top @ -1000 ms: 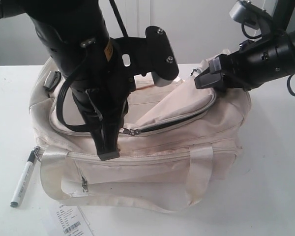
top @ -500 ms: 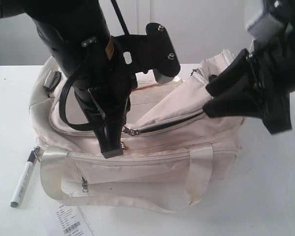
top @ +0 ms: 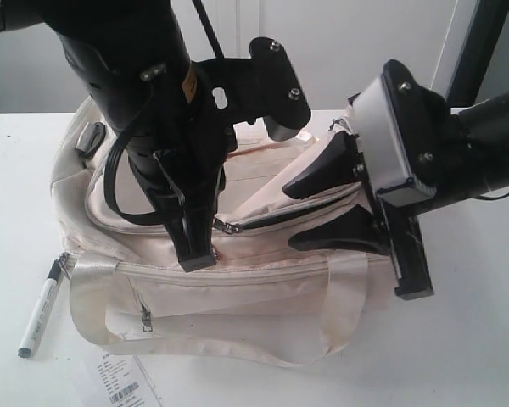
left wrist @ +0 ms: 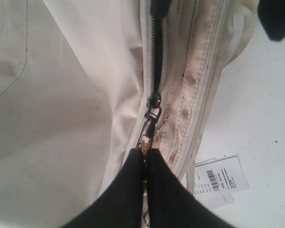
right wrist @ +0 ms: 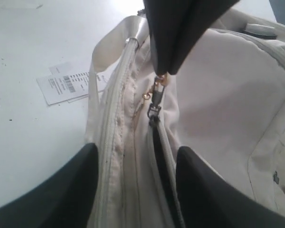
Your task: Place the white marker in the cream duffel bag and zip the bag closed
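The cream duffel bag (top: pixel 263 288) lies on the white table, its top zipper partly open as a dark slit (top: pixel 297 214). My left gripper (top: pixel 199 254) is shut on the zipper pull (left wrist: pixel 151 121), with the tips (left wrist: pixel 145 152) pinching its gold end. My right gripper (top: pixel 293 216) is open, its two fingers standing either side of the zipper seam and top edge (right wrist: pixel 135 156) with the fabric between them. The white marker (top: pixel 41 309) lies on the table beside the bag's left end, apart from both grippers.
A white paper tag with a barcode (top: pixel 119 381) lies on the table in front of the bag. The bag's strap handles (top: pixel 93 297) loop over its front. A black buckle (top: pixel 91 136) sits at the bag's far left end.
My right gripper has swung down from the bag's far right end and turned, so its open fingers now straddle the open zipper. The left gripper, bag and marker have not moved.
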You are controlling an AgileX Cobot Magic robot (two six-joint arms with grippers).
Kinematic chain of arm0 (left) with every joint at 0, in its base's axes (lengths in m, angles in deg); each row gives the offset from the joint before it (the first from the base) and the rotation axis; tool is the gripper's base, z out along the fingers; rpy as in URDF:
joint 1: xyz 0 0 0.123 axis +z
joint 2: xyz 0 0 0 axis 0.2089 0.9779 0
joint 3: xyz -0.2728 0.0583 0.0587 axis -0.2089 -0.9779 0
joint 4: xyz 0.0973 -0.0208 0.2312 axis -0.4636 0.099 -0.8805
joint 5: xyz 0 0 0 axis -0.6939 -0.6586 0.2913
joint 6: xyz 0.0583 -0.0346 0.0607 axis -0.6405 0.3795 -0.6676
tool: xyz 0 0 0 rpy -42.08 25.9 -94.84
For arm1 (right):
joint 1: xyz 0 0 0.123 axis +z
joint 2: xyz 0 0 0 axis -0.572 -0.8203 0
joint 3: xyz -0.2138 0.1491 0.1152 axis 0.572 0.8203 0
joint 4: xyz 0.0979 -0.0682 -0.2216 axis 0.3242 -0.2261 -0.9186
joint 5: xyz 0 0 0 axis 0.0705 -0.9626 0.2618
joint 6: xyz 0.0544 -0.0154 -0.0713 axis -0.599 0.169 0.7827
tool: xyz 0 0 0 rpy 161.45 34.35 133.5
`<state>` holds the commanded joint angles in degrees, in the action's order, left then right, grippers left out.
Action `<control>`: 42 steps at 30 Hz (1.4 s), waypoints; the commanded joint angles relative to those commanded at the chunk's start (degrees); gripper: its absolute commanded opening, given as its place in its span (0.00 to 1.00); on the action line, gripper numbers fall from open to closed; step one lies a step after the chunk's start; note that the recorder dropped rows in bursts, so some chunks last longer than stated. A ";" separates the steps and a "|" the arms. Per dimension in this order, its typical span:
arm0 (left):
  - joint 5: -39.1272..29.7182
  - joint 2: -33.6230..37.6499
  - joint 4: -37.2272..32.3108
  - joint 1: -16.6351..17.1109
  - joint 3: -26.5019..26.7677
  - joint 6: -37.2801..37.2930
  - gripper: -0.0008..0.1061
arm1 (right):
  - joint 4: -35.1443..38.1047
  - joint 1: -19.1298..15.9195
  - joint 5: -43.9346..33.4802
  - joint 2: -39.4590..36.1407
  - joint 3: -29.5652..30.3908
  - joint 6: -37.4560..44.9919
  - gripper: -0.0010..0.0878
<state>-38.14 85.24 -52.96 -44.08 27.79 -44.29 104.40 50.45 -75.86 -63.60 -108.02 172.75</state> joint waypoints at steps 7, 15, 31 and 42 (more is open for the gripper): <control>-0.10 0.00 0.00 0.00 0.00 -0.01 0.01 | 0.11 1.55 5.37 -2.71 0.00 0.00 0.56; 0.02 0.00 0.00 0.00 0.00 -0.01 0.01 | 0.21 2.06 12.07 -6.43 0.00 0.00 0.32; -4.29 0.00 -1.64 0.00 0.00 -0.01 0.01 | -1.45 2.06 11.95 -6.43 -0.20 -0.16 0.01; -8.38 0.00 -3.42 0.00 0.00 -0.01 0.01 | -1.68 2.06 12.43 -5.66 -0.20 -0.41 0.01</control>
<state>-46.51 85.24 -56.38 -44.08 27.79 -44.30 102.72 52.51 -63.43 -69.27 -108.22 172.34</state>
